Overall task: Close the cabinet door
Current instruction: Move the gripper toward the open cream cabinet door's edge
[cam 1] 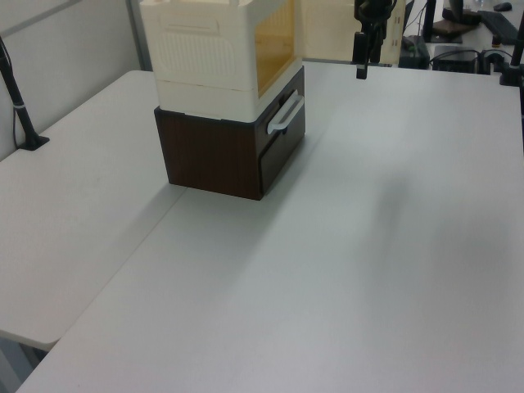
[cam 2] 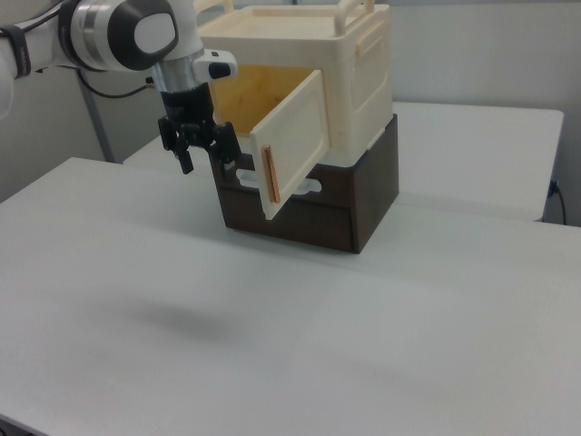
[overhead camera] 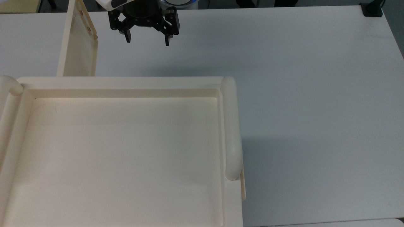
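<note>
Worktop point(overhead camera: 315, 94): white, carries the stacked units.
Cabinet point(cam 2: 363, 73): cream box with recessed top and rounded rails, seated on a dark brown drawer base point(cam 2: 363, 204).
Cabinet door point(cam 2: 295, 145): swung wide open, copper-coloured strip along its free edge.
Gripper point(overhead camera: 147, 41): black jaws spread apart, holding nothing, hanging above the worktop just beside the open door.

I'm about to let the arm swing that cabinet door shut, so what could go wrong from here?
1. The gripper hangs open beside the cabinet door, on its inner side; pushing from there would open it wider.
2. The cabinet merely rests on a dark base unit, so a hard shove might shift it.
3. The open fingers could catch the door's free edge.
</note>
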